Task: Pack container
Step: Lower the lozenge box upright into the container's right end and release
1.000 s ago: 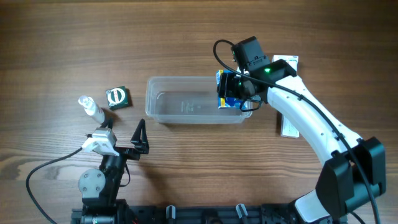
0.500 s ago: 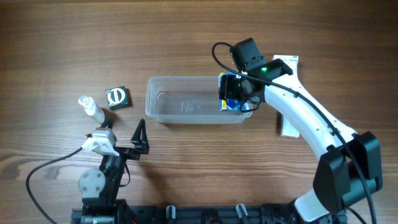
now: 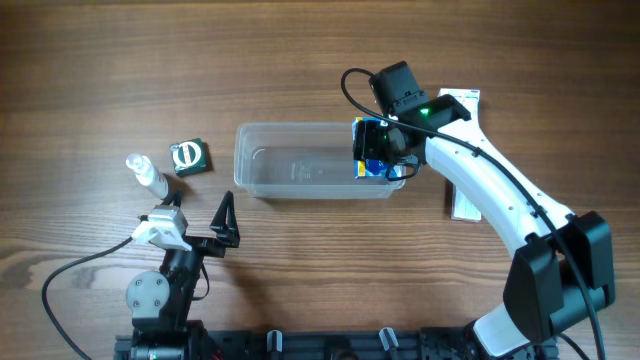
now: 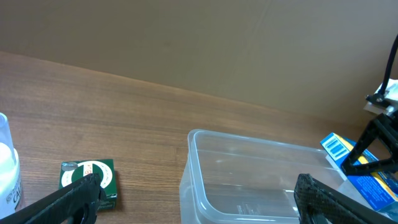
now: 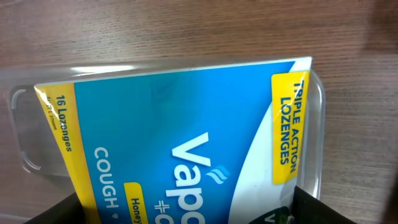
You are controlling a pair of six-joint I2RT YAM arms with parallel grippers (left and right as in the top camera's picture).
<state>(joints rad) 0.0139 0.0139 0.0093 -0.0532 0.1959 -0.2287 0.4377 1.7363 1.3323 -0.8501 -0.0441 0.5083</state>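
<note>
Right gripper [image 3: 378,150]: I have it part-closed, gripping the lozenge box [image 5: 186,143].
Lozenge box: blue and yellow; reads "TRIPLE ACTION LOZENGES", "16 Lozenges", "COUGH", "Vapo…".
Container [image 3: 245,160]: clear tub, mid-table; box at its right end.
Left gripper [image 4: 196,196]: spread wide, empty.

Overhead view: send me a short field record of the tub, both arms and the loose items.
container: clear rectangular plastic tub, no item lying loose inside
right gripper: shut on blue-and-yellow lozenge box, tilted at the tub's right end
left gripper: open, holding nothing, near the table's front edge
left of tub: small green box; white small bottle
</note>
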